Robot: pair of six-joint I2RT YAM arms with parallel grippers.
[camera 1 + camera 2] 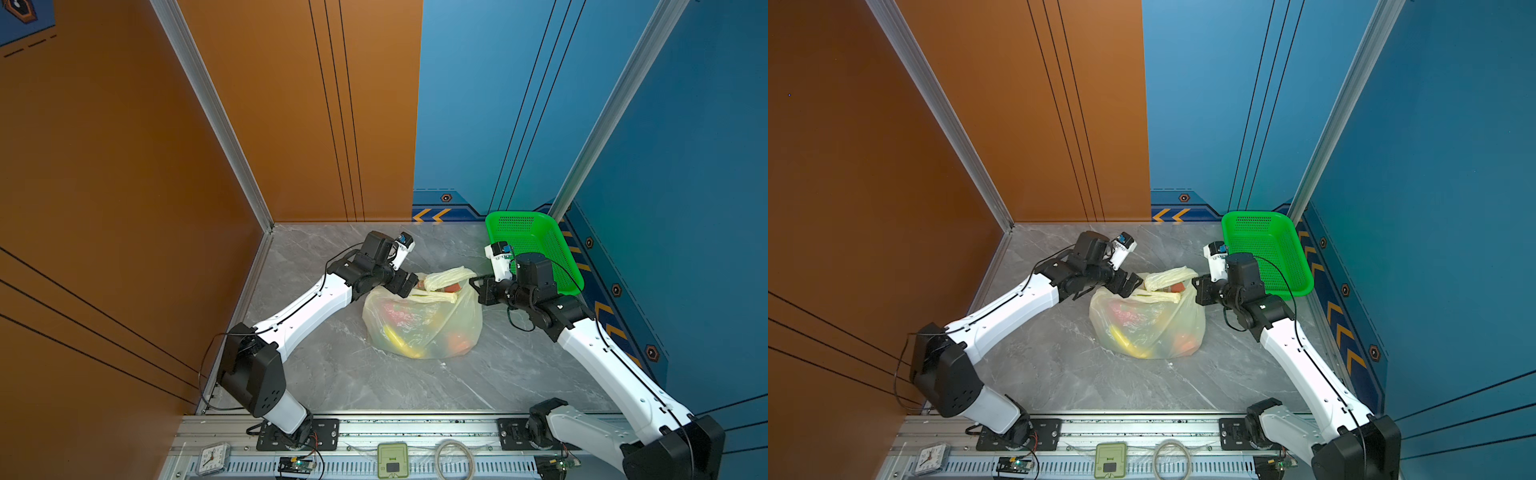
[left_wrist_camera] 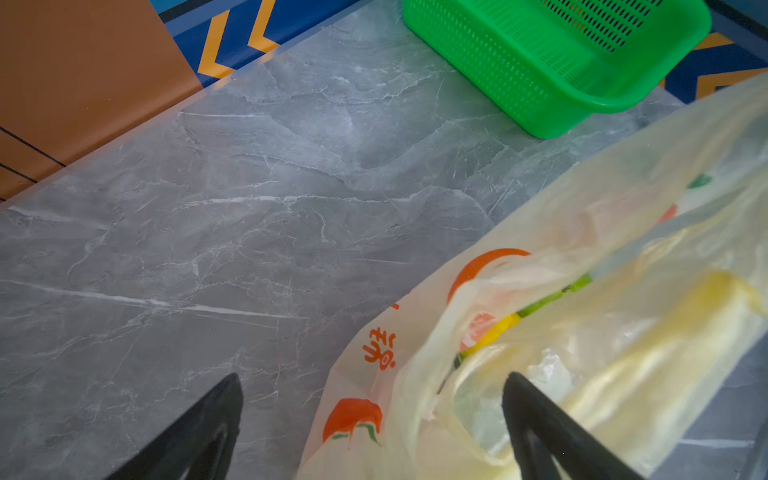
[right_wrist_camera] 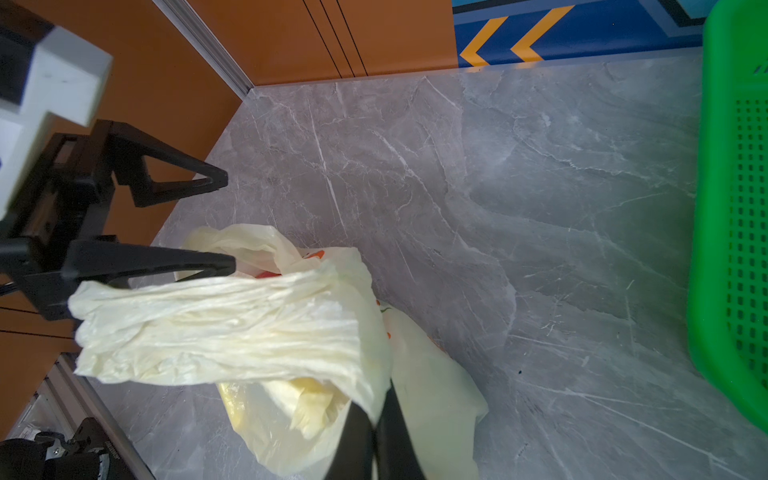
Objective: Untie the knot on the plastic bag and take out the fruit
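Plastic bag (image 1: 419, 328) sits mid-table, fruit (image 1: 397, 338) inside. My right gripper (image 3: 374, 401) pinches one handle strip (image 3: 216, 324) at three o'clock; my left gripper (image 3: 230, 222) gapes at nine. I'd take the far handle loop (image 3: 249, 243) low and pull slowly.

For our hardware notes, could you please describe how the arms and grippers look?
The left arm and right arm have white link shells, black joint housings and thin black cables looping outside. Each wrist carries a white camera block with a blue part. The left gripper and right gripper have black, open-triangle fingers.
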